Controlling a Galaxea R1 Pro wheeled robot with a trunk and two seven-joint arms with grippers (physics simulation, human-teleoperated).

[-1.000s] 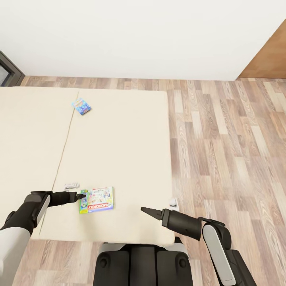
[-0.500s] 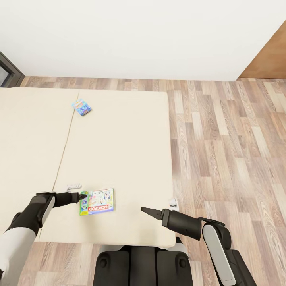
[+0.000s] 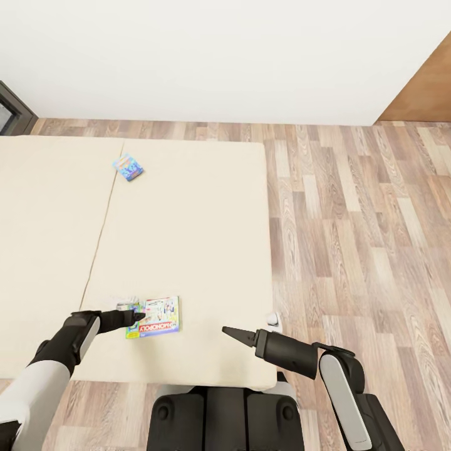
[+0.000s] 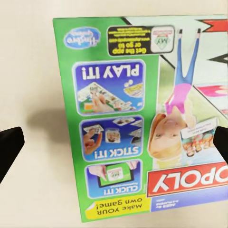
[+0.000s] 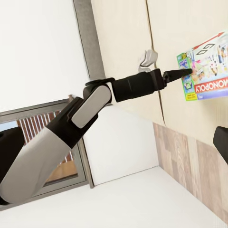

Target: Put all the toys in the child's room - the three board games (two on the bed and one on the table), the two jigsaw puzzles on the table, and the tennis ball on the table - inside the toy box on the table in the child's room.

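A green-edged board game (image 3: 155,316) lies flat near the front edge of the cream bed (image 3: 188,219). My left gripper (image 3: 134,315) hovers open at the box's green left edge. In the left wrist view its dark fingertips (image 4: 9,149) sit wide apart on either side of the printed lid's green left edge. A small blue board game (image 3: 128,167) lies far back on the bed. My right gripper (image 3: 227,330) hangs over the bed's front right part, to the right of the green-edged box, open with nothing in it. The table and toy box are out of view.
Brown wood-plank floor (image 3: 351,219) runs to the right of the bed and behind it, up to a white wall (image 3: 219,56). A dark window frame (image 3: 12,109) is at far left and a brown wooden panel (image 3: 426,88) at upper right.
My left arm has swung nearer the bed's front edge, and its gripper has slid right onto the green-edged box's left edge. The right arm and both boxes have not moved.
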